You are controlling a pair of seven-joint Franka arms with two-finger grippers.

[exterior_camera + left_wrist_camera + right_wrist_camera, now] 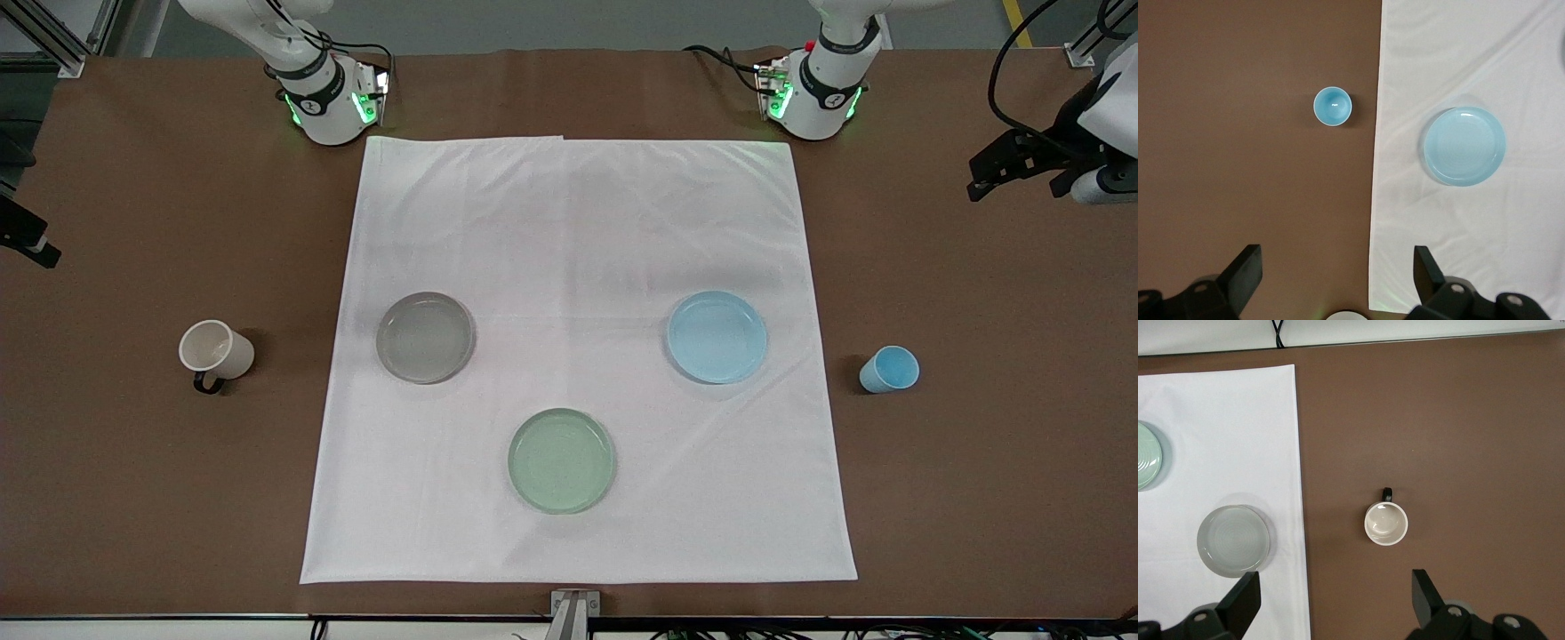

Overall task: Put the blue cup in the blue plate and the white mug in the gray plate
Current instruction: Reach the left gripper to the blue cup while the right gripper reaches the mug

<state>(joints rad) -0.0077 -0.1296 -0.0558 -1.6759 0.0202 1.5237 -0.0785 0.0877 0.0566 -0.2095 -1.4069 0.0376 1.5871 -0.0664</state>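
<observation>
The blue cup [889, 369] stands upright on the bare brown table toward the left arm's end, off the white cloth. The blue plate [717, 336] lies empty on the cloth beside it. The white mug [216, 351] stands on the bare table toward the right arm's end, beside the empty gray plate [425, 337]. My left gripper [1018, 182] hangs open and empty high over the table edge. Its wrist view shows the gripper [1336, 273], the cup [1332, 106] and the blue plate [1464, 146]. My right gripper [27, 236] hangs open and empty. Its wrist view shows the gripper [1336, 597], the mug [1386, 523] and the gray plate [1233, 541].
A pale green plate [561, 460] lies empty on the white cloth [578, 222], nearer to the front camera than the other two plates. The cloth covers the middle of the brown table [978, 489]. The arm bases stand along the top edge.
</observation>
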